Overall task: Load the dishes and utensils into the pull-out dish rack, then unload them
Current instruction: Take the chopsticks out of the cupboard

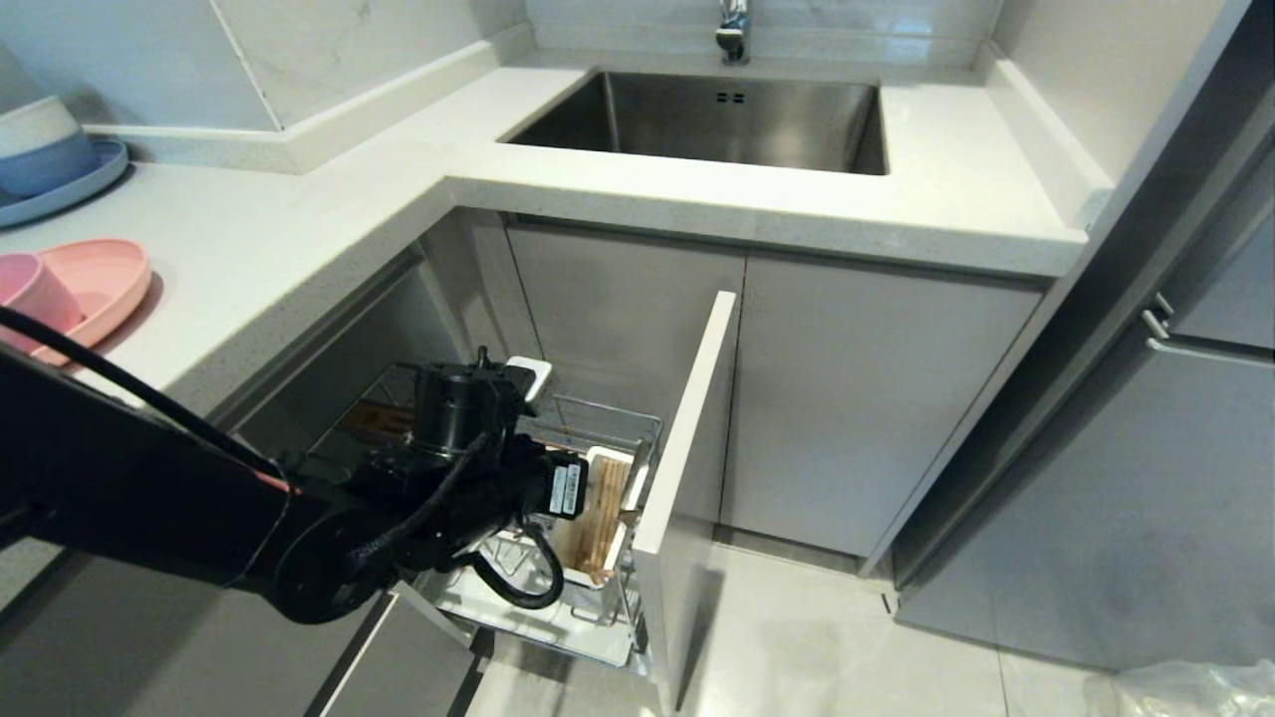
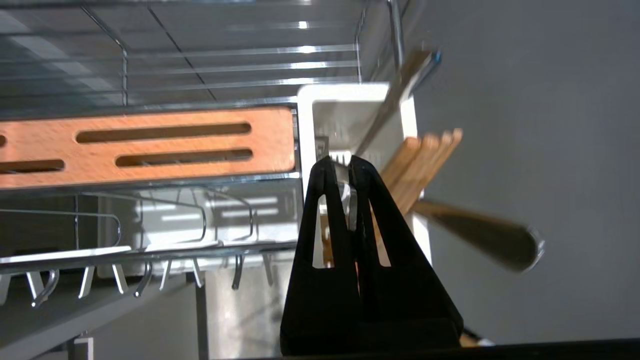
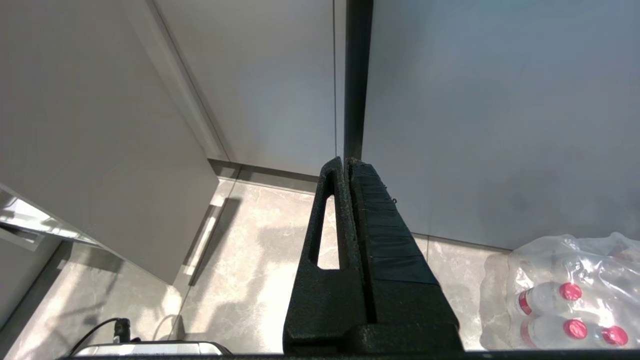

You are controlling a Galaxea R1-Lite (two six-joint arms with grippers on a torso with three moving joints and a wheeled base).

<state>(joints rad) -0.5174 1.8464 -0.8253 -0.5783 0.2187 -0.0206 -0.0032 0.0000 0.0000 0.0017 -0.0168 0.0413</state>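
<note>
Left gripper (image 2: pixel 340 162): I have it down inside the pull-out dish rack (image 1: pixel 598 418), at the white utensil holder (image 2: pixel 345 112); its fingers are pinched nearly together on a silver metal fork (image 2: pixel 387 107), the tines sitting between the tips and the metal running back between the fingers.
Left arm: it reaches across the lower left of the head view, its wrist over the wire basket.
Chopsticks (image 2: pixel 417 160): a bundle of light-wood sticks leaning in the utensil holder, just beside the held fork; from the head they show as pale wood in the white holder (image 1: pixel 603 508).
Other handle (image 2: pixel 482 235): a blurred wood-and-metal handle juts out past the holder; I cannot tell what utensil it is.
Wooden bar (image 2: pixel 150 145): slotted, lying along the basket next to the holder.
Pink plate (image 1: pixel 105 279): on the counter at far left, the pink bowl (image 1: pixel 30 294) touching it.
Blue plate (image 1: pixel 70 184): farther back on the same counter, bowls stacked on it.
Right gripper (image 3: pixel 347 165): parked beside the cabinet fronts above the floor, fingers pressed together on nothing.
Water bottles (image 3: pixel 565 305): a wrapped pack on the floor near it.
</note>
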